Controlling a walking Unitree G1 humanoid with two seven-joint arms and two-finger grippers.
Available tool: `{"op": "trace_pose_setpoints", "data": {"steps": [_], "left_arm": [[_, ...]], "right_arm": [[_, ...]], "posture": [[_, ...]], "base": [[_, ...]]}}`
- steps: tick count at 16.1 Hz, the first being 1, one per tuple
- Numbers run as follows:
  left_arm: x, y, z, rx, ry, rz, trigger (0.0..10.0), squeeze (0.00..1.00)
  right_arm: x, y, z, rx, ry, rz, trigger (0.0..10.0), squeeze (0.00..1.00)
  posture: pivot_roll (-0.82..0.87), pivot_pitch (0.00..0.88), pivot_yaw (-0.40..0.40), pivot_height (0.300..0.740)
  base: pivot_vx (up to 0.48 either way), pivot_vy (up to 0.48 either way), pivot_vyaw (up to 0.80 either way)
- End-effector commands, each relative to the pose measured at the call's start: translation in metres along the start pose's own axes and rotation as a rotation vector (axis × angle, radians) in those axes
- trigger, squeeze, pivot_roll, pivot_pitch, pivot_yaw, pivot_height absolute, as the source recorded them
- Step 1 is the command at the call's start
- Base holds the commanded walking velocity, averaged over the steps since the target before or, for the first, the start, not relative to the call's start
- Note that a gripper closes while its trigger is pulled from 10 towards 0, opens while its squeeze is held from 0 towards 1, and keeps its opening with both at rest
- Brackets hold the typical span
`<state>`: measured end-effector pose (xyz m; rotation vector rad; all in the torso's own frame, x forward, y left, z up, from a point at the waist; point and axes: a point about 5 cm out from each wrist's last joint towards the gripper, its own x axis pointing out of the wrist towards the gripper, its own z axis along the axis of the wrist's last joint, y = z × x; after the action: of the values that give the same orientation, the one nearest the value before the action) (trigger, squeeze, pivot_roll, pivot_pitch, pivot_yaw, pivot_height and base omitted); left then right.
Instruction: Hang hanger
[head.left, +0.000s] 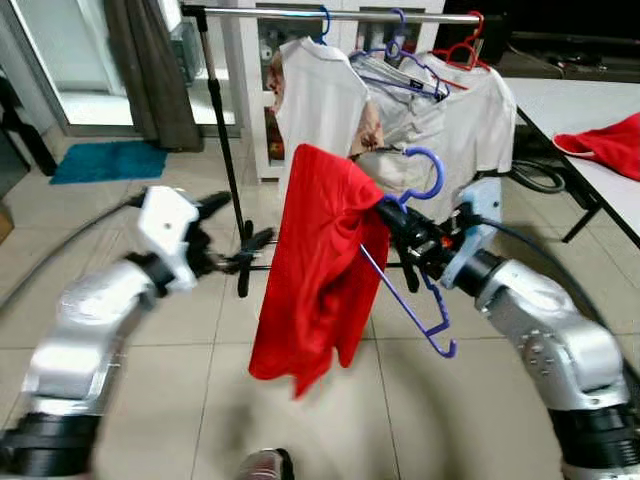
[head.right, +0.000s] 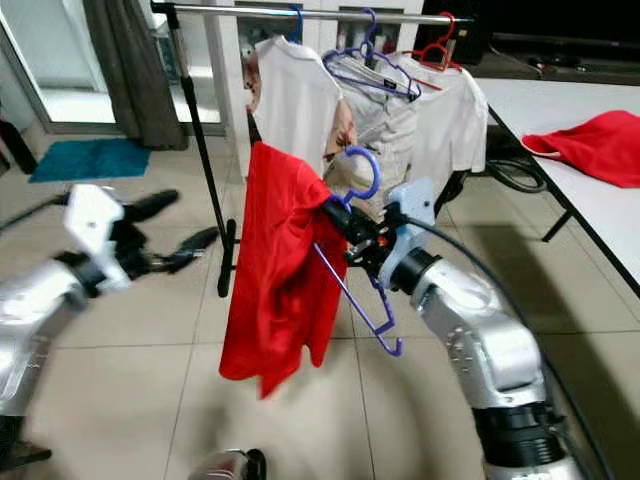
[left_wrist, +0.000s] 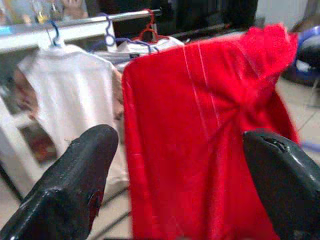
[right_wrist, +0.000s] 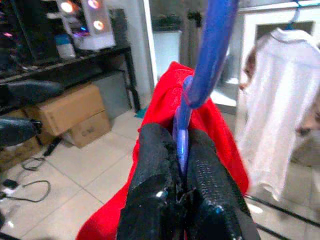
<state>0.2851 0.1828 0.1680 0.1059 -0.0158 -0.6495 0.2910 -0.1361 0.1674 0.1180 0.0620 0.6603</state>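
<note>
Gripping blue hanger (head.left: 415, 245) near its neck, right pincer (head.left: 398, 228) clamped tight on plastic, held mid-air over tiled floor (head.left: 200, 390). Red shirt (head.left: 315, 270) draped off hanger's one side, bunched at top, hanging w/ hem well above floor. Left pincer (head.left: 232, 232) spread wide, apart from shirt, to its left, pointing at fabric. Clothes rail (head.left: 330, 14) behind, w/ white shirts (head.left: 320, 100) on hangers. Another red garment (head.left: 610, 140) on desk (head.left: 570, 110) at right.

White shirts (head.left: 322, 100) hang near a table (head.left: 570, 120); blue mat (head.left: 108, 160) lies beyond.
</note>
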Motion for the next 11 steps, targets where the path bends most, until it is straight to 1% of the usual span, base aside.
{"op": "trace_pose_setpoints", "data": {"steps": [1,2,3,4,6,7,8,9,10,11], "left_arm": [[0.005,0.0,-0.003,-0.051,0.002,0.025,10.0,0.0],[0.008,-0.004,-0.01,-0.065,0.025,0.037,10.0,0.0],[0.012,-0.007,-0.016,-0.062,0.049,0.043,10.0,0.0],[0.015,-0.01,-0.02,-0.067,0.063,0.042,10.0,0.0],[0.021,-0.012,-0.023,-0.055,0.077,0.048,10.0,0.0],[0.025,-0.013,-0.023,-0.038,0.085,0.036,10.0,0.0],[0.027,-0.015,-0.022,-0.036,0.079,0.032,10.0,0.0],[0.029,-0.015,-0.02,-0.055,0.057,0.044,10.0,0.0],[0.029,-0.013,-0.016,-0.067,0.014,0.074,10.0,0.0],[0.028,-0.012,-0.013,-0.066,-0.017,0.095,10.0,0.0]], "right_arm": [[0.004,-0.005,0.003,-0.043,-0.009,-0.062,10.0,0.0],[0.006,-0.007,-0.001,-0.01,-0.002,-0.109,10.0,0.0],[0.008,-0.008,-0.003,0.022,0.0,-0.145,10.0,0.0],[0.011,-0.007,-0.005,0.027,0.003,-0.148,10.0,0.0],[0.02,-0.009,-0.009,0.039,0.012,-0.2,10.0,0.0],[0.025,-0.012,-0.008,0.057,-0.003,-0.246,10.0,0.0],[0.028,-0.013,-0.006,0.072,-0.016,-0.269,10.0,0.0],[0.03,-0.011,-0.005,0.097,-0.034,-0.272,10.0,0.0],[0.031,-0.008,-0.006,0.12,-0.04,-0.261,10.0,0.0],[0.031,-0.006,-0.007,0.12,-0.036,-0.249,10.0,0.0]], "posture": [[-0.03,0.025,0.007,0.74],[-0.03,0.024,0.007,0.74],[-0.03,0.024,0.007,0.74],[-0.03,0.025,0.007,0.74],[-0.03,0.024,0.012,0.74],[-0.03,0.025,0.012,0.74],[-0.03,0.026,0.009,0.74],[-0.03,0.028,0.006,0.74],[-0.03,0.029,0.006,0.74],[-0.04,0.031,0.004,0.74]], "base": [[0.0,0.0,0.0],[0.0,0.0,0.0],[0.0,0.0,0.79],[0.0,0.0,0.8],[0.0,0.0,0.8],[0.0,0.0,0.79],[0.0,0.0,0.79],[0.0,0.0,0.0],[0.0,0.0,0.0],[0.0,0.0,0.0]]}}
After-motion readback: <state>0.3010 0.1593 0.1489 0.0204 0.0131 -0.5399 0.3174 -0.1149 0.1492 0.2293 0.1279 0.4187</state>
